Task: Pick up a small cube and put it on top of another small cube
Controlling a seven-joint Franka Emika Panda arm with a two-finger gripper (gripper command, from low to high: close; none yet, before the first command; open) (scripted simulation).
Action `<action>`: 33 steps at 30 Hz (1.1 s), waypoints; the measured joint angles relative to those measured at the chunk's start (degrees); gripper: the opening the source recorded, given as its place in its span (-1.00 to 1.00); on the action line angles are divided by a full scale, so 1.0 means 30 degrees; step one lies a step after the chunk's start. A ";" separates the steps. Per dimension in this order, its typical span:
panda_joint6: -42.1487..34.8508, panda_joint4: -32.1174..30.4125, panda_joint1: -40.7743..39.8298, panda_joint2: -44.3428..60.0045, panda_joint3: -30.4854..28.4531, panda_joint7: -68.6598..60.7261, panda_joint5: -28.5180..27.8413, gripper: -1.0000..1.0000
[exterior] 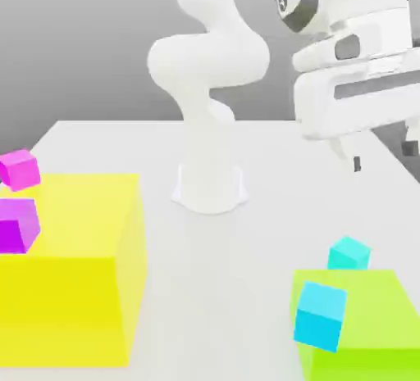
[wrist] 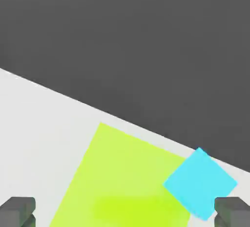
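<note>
Small plain turquoise cube (exterior: 350, 253) on white counter (exterior: 271, 232), just behind big lime-green block (exterior: 365, 330) at exterior view's right. Claw (exterior: 358, 158) raised above, fingers (wrist: 17, 211) spread wide, pinching nothing. Sky-cyan small cube (exterior: 321, 315) on top of green block's near corner.

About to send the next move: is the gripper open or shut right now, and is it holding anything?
Gripper: open, fingers spread wide with nothing held between them.
</note>
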 joint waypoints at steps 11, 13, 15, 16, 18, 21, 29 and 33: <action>0.4732 -0.3098 0.2758 0.6736 0.1455 0.3731 -0.5115 0.00; 0.5807 -0.2862 0.3547 0.8131 0.0255 0.4942 -0.6766 0.00; 0.6936 -0.2609 0.4829 0.9501 -0.1251 0.5675 -0.7701 0.00; 0.7367 -0.2510 0.5281 1.0023 -0.1773 0.5931 -0.8010 -1.00; 0.7369 -0.2510 0.5283 1.0023 -0.1771 0.5939 -0.8018 -1.00; 0.7381 -0.2509 0.5274 1.0023 -0.1767 0.5981 -0.8061 -1.00; 0.4479 -0.3230 0.4390 0.6355 0.0048 0.3218 -0.4352 -1.00; 0.2476 -0.2490 0.3832 0.4973 -0.0672 0.0186 -0.3234 -1.00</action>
